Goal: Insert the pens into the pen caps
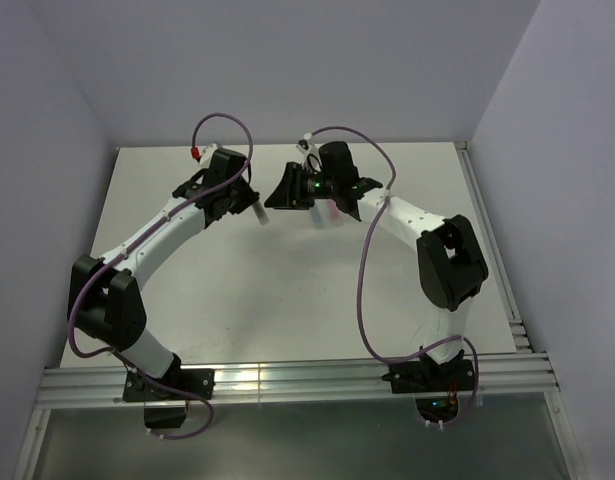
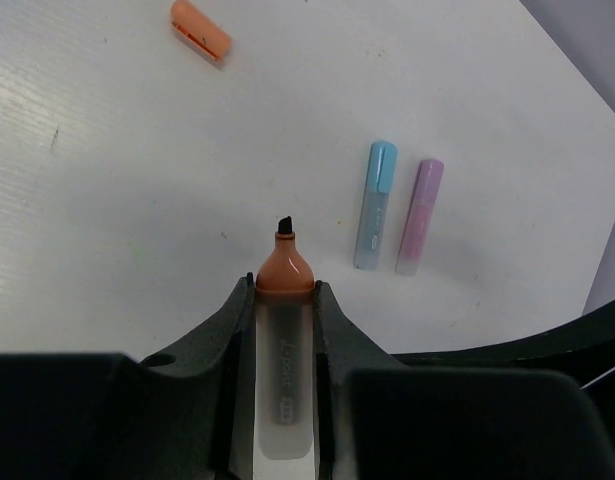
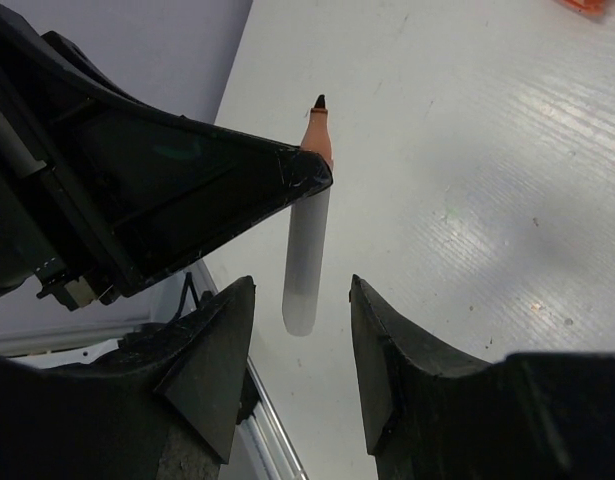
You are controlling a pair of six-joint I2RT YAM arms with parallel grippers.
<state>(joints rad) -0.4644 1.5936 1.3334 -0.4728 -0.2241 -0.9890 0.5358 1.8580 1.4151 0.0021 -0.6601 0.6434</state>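
A white, matte table top (image 1: 287, 300) with a fine ribbed grain spreads beneath and ahead of the jaws. A plain, pale lilac back wall (image 1: 287, 70) stands beyond them, with a matching left wall (image 1: 37, 200) and right wall (image 1: 567, 150) on either side. A slotted aluminium rail (image 1: 317, 382) runs behind the jaws, catching a soft glint of light. Below it lies what may be a grey floor (image 1: 337, 440).

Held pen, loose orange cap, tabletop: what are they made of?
Orange pen in the left pincer: frosted translucent plastic barrel, going by its cloudy look. It has a glossy orange collar and a dark tip, likely felt. Orange cap: smooth plastic, fairly matte. Table: white with fine parallel ribs and a slight sheen, probably corrugated plastic sheet, not certain.
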